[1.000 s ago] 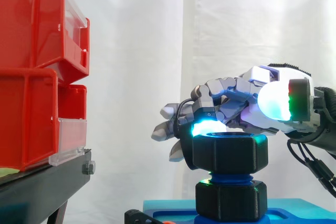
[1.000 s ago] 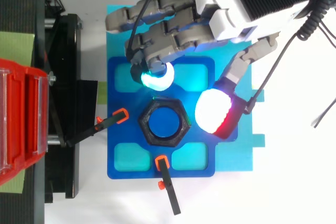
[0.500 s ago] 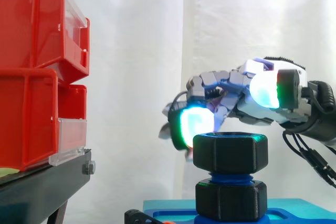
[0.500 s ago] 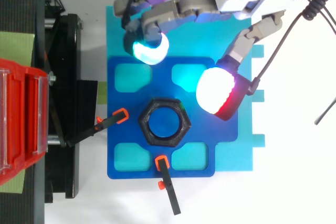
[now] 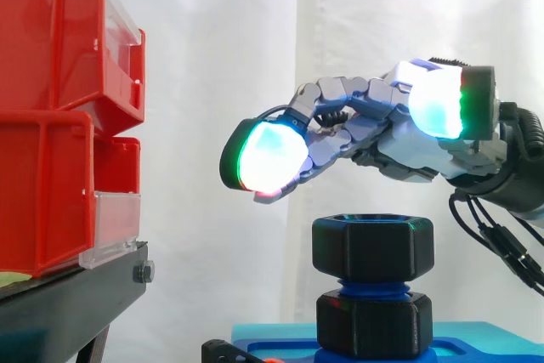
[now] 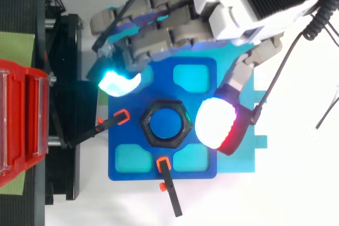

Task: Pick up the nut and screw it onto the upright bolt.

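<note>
Up goes the hand (image 5: 387,138) since half a second ago: it sat low behind the nut (image 5: 372,248) then, and now I've got it lifted clear, with the fingers swung out toward the red bins (image 5: 59,116). The nut hasn't budged through any of that. It's riding on the blue threads of the upright bolt (image 5: 374,286), with a band of thread showing between it and the black hex piece (image 5: 370,325) lower down. Reading the hand now: fingers reach out long and loose, the thumb spread away from them, nothing held and nothing touched. The leading fingertip pad (image 5: 270,159) glows white with green, hanging above nut height and off toward the bins, while the thumb pad (image 5: 435,110) shines cyan-green, higher than the nut's top face. From overhead, I see that thumb pad white with a red edge, just beside the nut on the side away from the bins, and the leading fingertip is over the edge of the blue plate (image 6: 127,183), next to the black stand (image 6: 66,104). Two black clamps (image 6: 114,121) with orange tips point in at the nut from the plate's edges. Behind it all hangs the white curtain (image 5: 221,40).
</note>
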`<move>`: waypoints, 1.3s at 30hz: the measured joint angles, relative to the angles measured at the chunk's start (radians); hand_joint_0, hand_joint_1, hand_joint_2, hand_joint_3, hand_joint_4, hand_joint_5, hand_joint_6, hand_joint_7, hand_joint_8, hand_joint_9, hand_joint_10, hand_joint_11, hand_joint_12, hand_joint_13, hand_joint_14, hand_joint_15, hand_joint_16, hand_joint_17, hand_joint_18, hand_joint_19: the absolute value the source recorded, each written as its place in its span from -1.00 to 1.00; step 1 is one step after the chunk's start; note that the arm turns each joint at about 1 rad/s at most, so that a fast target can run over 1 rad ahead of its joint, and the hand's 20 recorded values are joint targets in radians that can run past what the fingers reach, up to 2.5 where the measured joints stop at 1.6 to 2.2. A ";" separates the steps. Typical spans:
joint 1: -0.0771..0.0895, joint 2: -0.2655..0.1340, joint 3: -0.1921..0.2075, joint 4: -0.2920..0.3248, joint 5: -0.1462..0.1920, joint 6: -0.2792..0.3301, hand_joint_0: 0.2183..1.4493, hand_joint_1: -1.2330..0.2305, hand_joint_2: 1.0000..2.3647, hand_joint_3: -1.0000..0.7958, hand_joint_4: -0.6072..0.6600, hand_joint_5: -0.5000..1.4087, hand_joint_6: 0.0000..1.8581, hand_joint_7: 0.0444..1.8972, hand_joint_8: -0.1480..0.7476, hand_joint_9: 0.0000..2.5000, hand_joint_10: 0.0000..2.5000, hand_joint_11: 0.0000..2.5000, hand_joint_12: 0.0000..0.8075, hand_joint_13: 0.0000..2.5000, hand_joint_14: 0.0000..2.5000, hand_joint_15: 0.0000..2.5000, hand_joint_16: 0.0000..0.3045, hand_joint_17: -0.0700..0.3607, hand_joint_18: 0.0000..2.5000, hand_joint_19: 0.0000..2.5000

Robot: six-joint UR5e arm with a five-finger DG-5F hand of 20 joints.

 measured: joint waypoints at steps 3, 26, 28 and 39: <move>0.009 0.000 -0.012 -0.004 0.003 0.000 -0.61 0.50 -1.00 -0.44 0.30 -0.65 -0.46 -0.20 -0.10 -0.49 -1.00 -1.00 -0.19 -0.68 -1.00 -1.00 -0.76 -0.29 -0.95 -1.00; 0.018 0.000 -0.047 0.001 0.029 0.007 -0.59 0.46 -1.00 -0.44 0.31 -0.57 -0.46 0.60 -0.03 -0.46 -1.00 -1.00 -0.20 -0.66 -1.00 -1.00 -0.77 -0.31 -0.93 -1.00; 0.015 0.000 -0.047 0.003 0.028 0.008 -0.58 0.45 -1.00 -0.44 0.29 -0.57 -0.43 0.57 -0.02 -0.45 -1.00 -1.00 -0.21 -0.65 -1.00 -1.00 -0.77 -0.32 -0.91 -1.00; -0.004 0.000 -0.047 0.027 0.025 0.008 -0.57 0.39 -1.00 -0.44 0.29 -0.51 -0.24 0.22 -0.02 -0.32 -1.00 -1.00 -0.29 -0.55 -1.00 -1.00 -0.80 -0.36 -0.79 -1.00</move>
